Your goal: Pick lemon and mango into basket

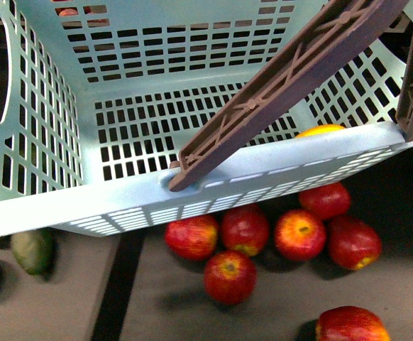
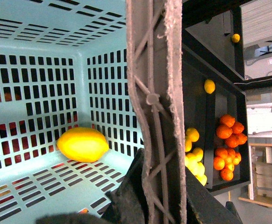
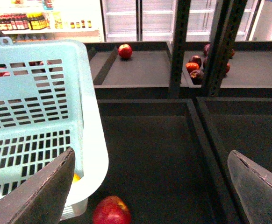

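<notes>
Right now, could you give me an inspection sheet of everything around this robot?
Surface: dark shelf under the raised basket.
Job's things: basket, tilted; one yellow fruit inside, lemon or mango unclear.
Clutter: red apples, green fruit, oranges.
Grippers: left gripper shut on handle; right gripper open, empty.
Cables: nothing seen.
Surroundings: glass-door fridges, bottles.
</notes>
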